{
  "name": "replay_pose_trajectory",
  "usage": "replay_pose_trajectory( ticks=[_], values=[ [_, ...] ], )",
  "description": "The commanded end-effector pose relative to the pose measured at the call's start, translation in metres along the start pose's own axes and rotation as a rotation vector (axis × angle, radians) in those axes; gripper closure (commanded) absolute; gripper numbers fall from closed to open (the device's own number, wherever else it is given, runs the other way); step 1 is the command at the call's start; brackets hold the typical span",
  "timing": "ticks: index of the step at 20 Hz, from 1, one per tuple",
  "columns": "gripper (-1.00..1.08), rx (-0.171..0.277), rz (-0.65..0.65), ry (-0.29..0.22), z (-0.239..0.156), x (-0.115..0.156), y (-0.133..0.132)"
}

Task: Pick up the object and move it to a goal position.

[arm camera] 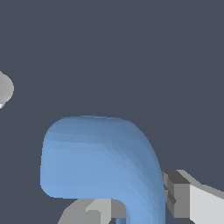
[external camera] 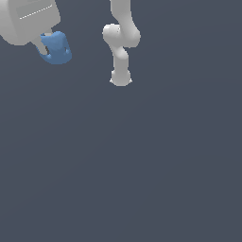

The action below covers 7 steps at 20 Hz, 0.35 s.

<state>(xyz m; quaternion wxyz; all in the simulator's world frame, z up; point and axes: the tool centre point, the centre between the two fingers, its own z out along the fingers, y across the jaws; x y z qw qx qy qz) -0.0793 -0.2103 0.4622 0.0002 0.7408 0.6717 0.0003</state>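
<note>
Blue object (arm camera: 100, 162) — pinched between gripper (external camera: 47, 47) fingers (arm camera: 177, 194) — fills their gap.

Both renders were evenly, dimly lit against a flat slate-grey ground with no cast shadows or glare; soft shading rounded the blue object (external camera: 56, 47), and edges looked slightly blurred and blocky throughout

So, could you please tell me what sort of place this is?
Most likely a bare simulated test scene: a flat, featureless grey floor, a smooth white robot arm, and a plain blue lump in the gripper, nothing else.
</note>
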Motion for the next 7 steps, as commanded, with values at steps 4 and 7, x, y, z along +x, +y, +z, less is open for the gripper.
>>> replay_pose_trajectory(
  ticks=[4, 7],
  values=[
    [1.08, 0.001, 0.0, 0.0, -0.0108, -0.0061, 0.0013],
    [1.08, 0.001, 0.0, 0.0, -0.0121, -0.0069, 0.0015]
  ],
)
